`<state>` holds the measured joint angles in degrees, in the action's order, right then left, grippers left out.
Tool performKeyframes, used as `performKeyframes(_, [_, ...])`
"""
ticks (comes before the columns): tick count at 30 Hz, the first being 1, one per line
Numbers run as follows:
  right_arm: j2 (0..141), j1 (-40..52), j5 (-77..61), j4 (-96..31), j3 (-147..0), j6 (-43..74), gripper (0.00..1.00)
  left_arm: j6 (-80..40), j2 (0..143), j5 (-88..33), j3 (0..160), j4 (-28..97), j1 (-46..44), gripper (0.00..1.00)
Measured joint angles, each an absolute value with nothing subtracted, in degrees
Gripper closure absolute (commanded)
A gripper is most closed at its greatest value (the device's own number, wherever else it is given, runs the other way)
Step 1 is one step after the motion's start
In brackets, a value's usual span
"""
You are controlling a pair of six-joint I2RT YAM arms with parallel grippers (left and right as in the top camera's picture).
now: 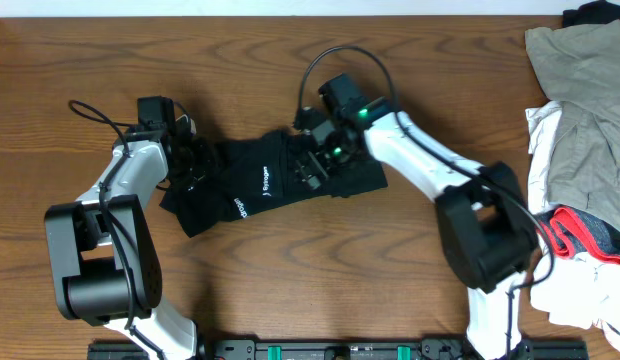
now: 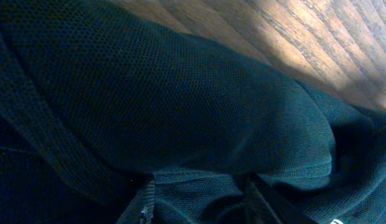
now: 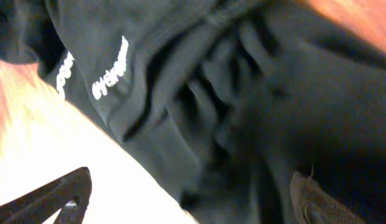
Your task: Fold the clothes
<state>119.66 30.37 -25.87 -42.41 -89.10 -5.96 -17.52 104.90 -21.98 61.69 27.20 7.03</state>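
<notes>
The clothes (image 1: 252, 180), one black soft garment with white lettering (image 1: 262, 183), lie bunched at the middle of the wooden table (image 1: 80, 50). My left gripper (image 1: 193, 160) is at the garment's left end. In the left wrist view its fingers (image 2: 143, 202) stand part closed with a fold of black mesh fabric (image 2: 180, 106) lying between them. My right gripper (image 1: 312, 168) hovers over the garment's right half. Seen from the right wrist, it (image 3: 190, 199) is wide open, with rumpled black cloth (image 3: 243, 93) below and nothing held.
A pile of other laundry lies at the table's right edge: a beige-khaki garment (image 1: 585, 110), white cloth (image 1: 543, 130) and a red-and-white item (image 1: 580, 232). The right arm's black cable (image 1: 340, 55) loops above the garment.
</notes>
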Motion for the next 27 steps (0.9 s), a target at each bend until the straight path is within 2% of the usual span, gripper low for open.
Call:
performKeyframes(7, [110.5, 25.6, -23.5, -51.7, -89.1, -3.5, 0.01, -17.5, 104.9, -22.0, 61.7, 27.2, 7.0, 0.52])
performKeyframes(19, [114.0, 27.7, -23.1, -52.9, -83.4, -2.4, 0.01, -17.5, 104.9, -22.0, 61.7, 27.2, 7.0, 0.52])
performKeyframes(24, [114.1, 28.2, -23.1, -50.6, -80.3, -1.9, 0.07, -17.5, 104.9, -22.0, 61.7, 27.2, 7.0, 0.52])
performKeyframes(27, [114.1, 28.2, -23.1, -49.5, -79.1, -1.8, 0.21, -17.5, 104.9, -22.0, 61.7, 27.2, 7.0, 0.52])
